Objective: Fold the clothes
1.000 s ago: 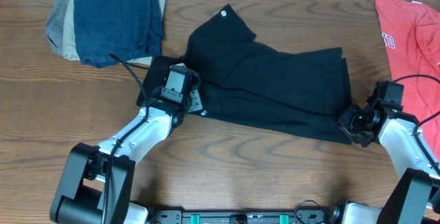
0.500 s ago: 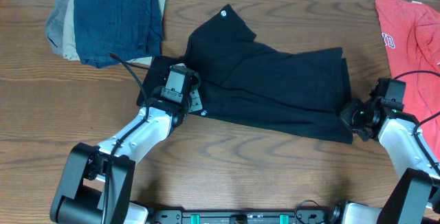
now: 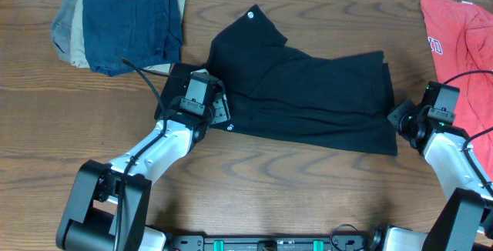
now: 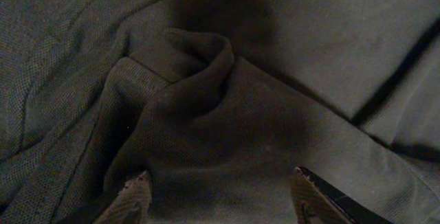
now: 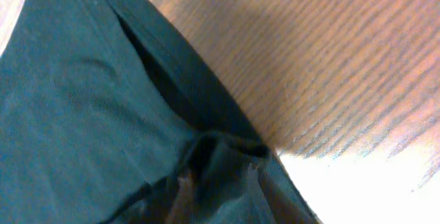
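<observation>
Right now my left gripper [image 3: 221, 111] rests on the left edge of the black T-shirt [image 3: 308, 97], which lies mid-table. Its jaws are spread wide, clamping nothing. My right gripper [image 5: 218, 183] is opening at the shirt's bunched right hem.

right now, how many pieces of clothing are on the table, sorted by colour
black short-sleeved T-shirt, spread across the middle: 1
coral-red T-shirt, right edge: 1
folded navy garment, top of the far-left stack: 1
tan garment, under the navy one: 1
grey garment, also in the stack: 1
total: 5
</observation>
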Controlling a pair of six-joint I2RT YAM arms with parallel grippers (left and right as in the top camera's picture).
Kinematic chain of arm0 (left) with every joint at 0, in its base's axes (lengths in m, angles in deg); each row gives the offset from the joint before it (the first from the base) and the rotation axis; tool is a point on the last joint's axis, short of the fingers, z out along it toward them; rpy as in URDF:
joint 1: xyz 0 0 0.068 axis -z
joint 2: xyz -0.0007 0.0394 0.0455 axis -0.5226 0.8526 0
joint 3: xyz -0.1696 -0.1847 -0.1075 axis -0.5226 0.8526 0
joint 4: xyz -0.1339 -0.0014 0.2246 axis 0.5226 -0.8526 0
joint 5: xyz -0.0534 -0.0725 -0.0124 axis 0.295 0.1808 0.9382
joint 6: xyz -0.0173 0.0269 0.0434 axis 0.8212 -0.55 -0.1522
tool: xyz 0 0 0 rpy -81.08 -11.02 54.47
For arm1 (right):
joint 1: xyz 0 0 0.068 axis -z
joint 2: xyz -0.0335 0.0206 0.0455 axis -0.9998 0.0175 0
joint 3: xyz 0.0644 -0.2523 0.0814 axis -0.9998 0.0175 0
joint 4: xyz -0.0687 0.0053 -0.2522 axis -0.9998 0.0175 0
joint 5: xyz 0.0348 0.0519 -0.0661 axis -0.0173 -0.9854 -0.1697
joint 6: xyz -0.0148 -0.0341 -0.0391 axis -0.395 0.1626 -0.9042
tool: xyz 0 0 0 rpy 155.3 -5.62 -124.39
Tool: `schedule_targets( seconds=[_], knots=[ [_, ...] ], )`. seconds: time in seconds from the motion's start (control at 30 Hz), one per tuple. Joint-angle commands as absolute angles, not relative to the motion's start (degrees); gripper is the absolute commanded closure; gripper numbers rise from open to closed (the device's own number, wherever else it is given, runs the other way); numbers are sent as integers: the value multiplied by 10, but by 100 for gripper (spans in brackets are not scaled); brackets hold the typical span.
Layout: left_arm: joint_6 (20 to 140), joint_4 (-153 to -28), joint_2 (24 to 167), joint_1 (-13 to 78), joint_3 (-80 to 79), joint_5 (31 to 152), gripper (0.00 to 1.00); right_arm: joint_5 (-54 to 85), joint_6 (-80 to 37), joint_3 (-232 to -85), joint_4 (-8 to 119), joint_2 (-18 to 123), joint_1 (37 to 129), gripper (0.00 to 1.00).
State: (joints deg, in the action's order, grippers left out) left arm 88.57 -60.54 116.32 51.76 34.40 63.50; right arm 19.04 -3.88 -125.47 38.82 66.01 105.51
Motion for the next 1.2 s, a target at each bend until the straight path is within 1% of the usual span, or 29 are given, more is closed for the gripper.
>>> schedule_targets(
  seconds=[0.0,0.03,0.07,0.13,0.17,0.23,0.27,0.37,0.43,0.47,0.5,0.57,0.6,0.67,0.7,0.73,0.8,0.87,1.03,1.17],
  knots=[
    [880,-606,1145,513,344,635,33,201,-39,-1255,387,663,1051,67],
    [880,-607,1133,513,344,642,33,199,-39,-1257,391,663,1051,63],
    [880,-609,1116,513,344,650,33,196,-40,-1262,401,663,1051,55],
    [880,-615,1080,513,344,658,33,181,-42,-1275,423,662,1051,24],
    [880,-619,1062,514,344,661,33,169,-43,-1285,438,660,1051,15],
    [880,-632,1023,514,344,664,33,120,-62,-1305,470,658,1051,4],
    [880,-639,1008,515,344,665,33,96,-73,-1313,481,657,1051,1],
    [880,-666,982,526,344,665,34,29,-92,-1320,497,657,1047,1],
    [880,-683,982,541,344,675,36,-3,-102,-1320,508,657,1038,4],
    [880,-687,988,551,345,688,39,-4,-102,-1320,514,657,1031,7],
    [880,-689,995,560,346,699,42,-4,-108,-1320,521,657,1021,21],
    [880,-688,1019,584,346,712,56,-3,-126,-1320,532,657,1000,51],
    [882,-685,1035,596,346,712,61,-3,-134,-1320,535,657,988,64],
    [882,-671,1072,614,346,711,70,10,-136,-1320,536,657,962,81],
    [882,-662,1090,619,346,712,74,22,-136,-1320,537,657,951,87],
    [887,-651,1113,623,346,712,77,39,-135,-1320,537,657,939,92],
    [902,-635,1153,625,346,712,85,82,-121,-1319,546,657,915,98],
    [908,-621,1188,623,346,711,88,114,-102,-1318,556,657,895,99],
    [908,-613,1226,607,346,702,89,124,-75,-1305,552,660,859,99],
    [944,-622,1227,586,346,647,89,142,-36,-1291,533,675,847,99]
  ],
)
